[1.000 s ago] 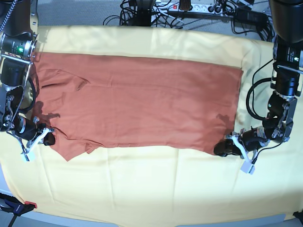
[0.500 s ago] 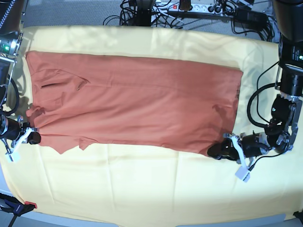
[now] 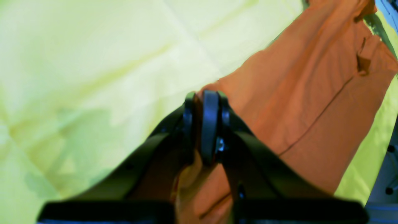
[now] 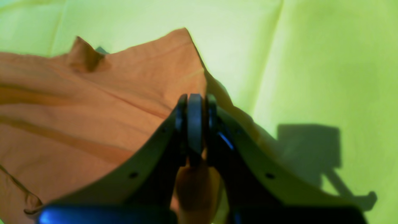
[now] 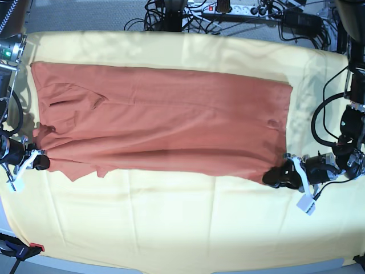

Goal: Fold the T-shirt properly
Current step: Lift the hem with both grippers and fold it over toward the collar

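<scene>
The shirt's far part lies on the yellow cloth (image 5: 188, 228), the near edge lifted and pulled tight between the two grippers. The left gripper (image 5: 278, 176) is closed tight on one near corner of the shirt. The right gripper (image 5: 41, 162) is closed tight on the other near corner.

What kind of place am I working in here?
Probably a robotics lab bench: a table draped in a pale yellow cloth, a power strip with tangled cables behind it, and the T-shirt spread out.
</scene>
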Available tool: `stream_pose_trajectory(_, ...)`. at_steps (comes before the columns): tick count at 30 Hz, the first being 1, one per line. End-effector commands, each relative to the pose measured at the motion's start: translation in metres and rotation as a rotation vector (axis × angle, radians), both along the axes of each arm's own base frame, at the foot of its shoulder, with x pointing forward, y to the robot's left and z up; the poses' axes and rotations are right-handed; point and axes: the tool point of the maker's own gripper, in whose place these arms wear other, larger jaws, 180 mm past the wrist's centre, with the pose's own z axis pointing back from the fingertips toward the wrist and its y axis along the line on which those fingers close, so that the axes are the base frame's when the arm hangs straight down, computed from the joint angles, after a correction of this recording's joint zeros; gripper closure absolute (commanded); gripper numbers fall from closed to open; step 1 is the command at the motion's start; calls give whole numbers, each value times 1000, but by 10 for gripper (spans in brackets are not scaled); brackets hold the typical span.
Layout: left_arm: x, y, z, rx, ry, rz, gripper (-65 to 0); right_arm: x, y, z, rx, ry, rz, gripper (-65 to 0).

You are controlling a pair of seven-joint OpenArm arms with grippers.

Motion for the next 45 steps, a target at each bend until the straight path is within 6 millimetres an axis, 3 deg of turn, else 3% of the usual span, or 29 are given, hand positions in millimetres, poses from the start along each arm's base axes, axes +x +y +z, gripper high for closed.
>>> stream_pose_trajectory(1, 10, 7, 31, -24, -78, 12, 0, 13, -9, 27, -7, -73, -10, 0)
stream_pose_trajectory(10, 8, 20, 37, -11, -82, 27, 0, 14, -1, 33, 56, -89, -6, 0)
stream_pose_trajectory(18, -17, 4, 37, -108, 69, -65, 0, 5, -1, 23, 44, -19, 11, 0)
stream_pose_trajectory(23, -36, 9, 24, 8, 142, -132, 0, -2, 9, 25, 112, 19, 37, 0)
stream_pose_trajectory(31, -56, 17, 36, 123, 110, -194, 0, -7, 6, 26, 114, 39, 42, 0)
stream_pose_trajectory(39, -107, 6, 2, 183, 205, -299, 0, -10, -3, 24, 79, 58, 36, 0)
stream_pose_trajectory(45, -124, 5, -15, 177, 262, -310, 0, -13, -3, 22, 74, 74, 40, 0)
